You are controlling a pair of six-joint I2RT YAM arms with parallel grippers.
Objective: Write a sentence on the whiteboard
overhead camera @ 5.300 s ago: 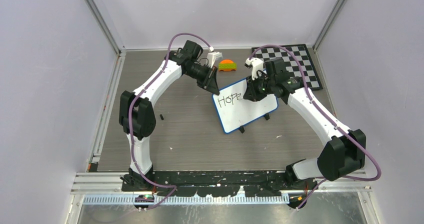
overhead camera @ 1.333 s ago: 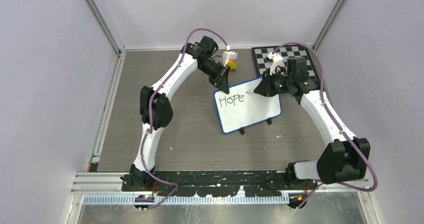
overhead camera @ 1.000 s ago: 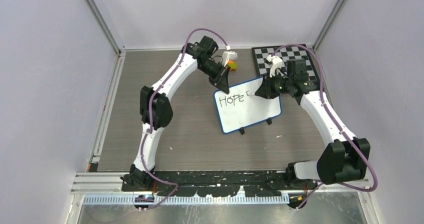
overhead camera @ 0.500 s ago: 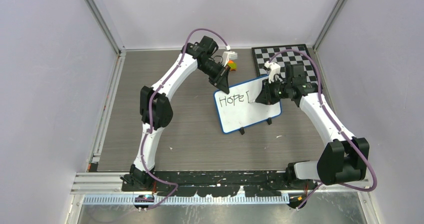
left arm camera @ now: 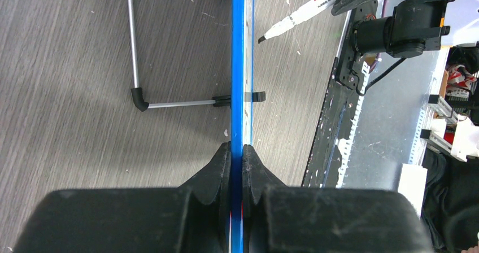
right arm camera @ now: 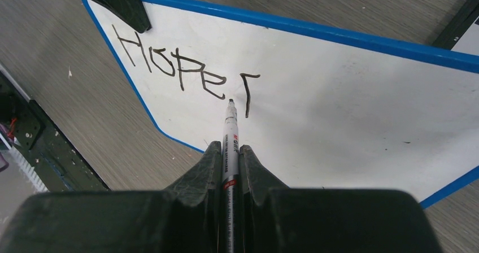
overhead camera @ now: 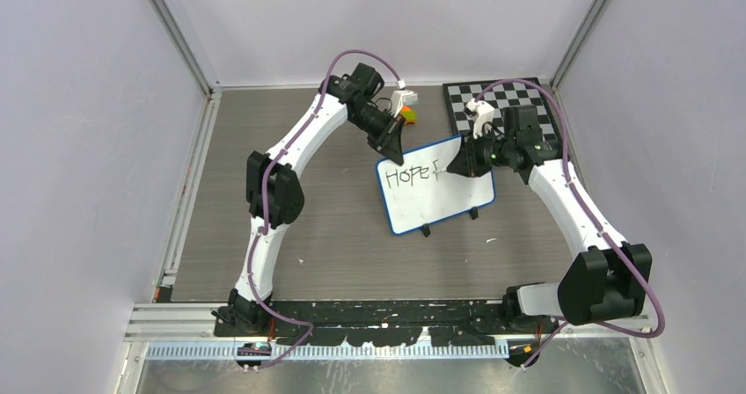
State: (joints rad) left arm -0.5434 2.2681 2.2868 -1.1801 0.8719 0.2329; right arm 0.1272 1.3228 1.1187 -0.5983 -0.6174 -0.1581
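Inside pale walls, on the grey wood-grain table, the whiteboard sits toward the far middle, propped on its small black feet. It reads "HOPE", followed by an upright bar with a short arm at its top (perhaps the start of an F, though we are guessing). The marker tip sits just left of that bar, about halfway down; we cannot tell whether it touches. The right gripper is clamped around the marker's barrel. The left gripper pinches the board's blue rim at its far left corner, steadying it. We judge the writing to be in mid-letter, early in the sentence. The next move calls for a short, light cross-stroke while the left grip stays firm. The checkered board lies behind, untouched.
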